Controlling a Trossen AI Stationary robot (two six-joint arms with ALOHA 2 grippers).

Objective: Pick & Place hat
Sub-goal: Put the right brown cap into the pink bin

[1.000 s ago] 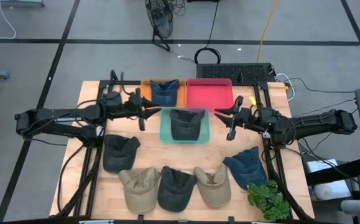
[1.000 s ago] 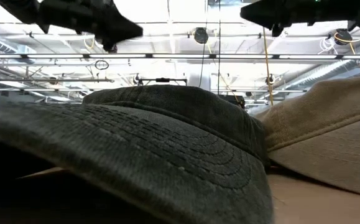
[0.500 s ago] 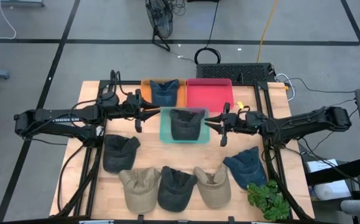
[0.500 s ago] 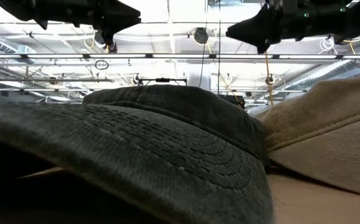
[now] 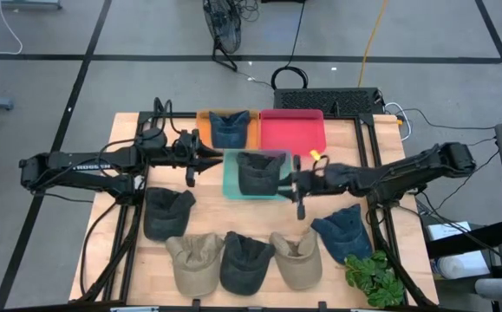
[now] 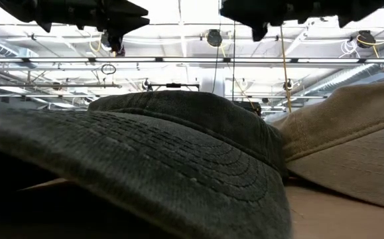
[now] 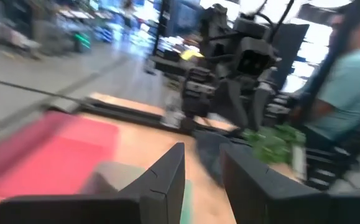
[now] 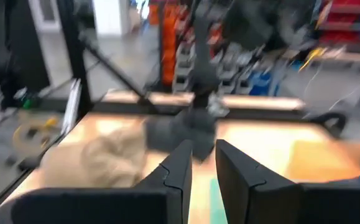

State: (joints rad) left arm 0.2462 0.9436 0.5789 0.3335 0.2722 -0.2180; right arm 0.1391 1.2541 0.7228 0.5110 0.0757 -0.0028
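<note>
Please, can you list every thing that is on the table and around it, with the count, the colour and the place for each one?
Trays: three. Orange and red at the table's far edge, teal just in front of them.
Hats in trays: two. A dark blue hat in the orange tray, a dark grey hat in the teal tray.
Hats on the bare wood: five. Dark grey at left; tan, dark grey, tan along the near edge; navy at right.
Plant: one, green, near right corner.
Table: one, light wood.
Person: one, teal shirt, beyond the table.
Left gripper: left of the teal tray, empty.
Right gripper: right of the teal tray, empty.
</note>
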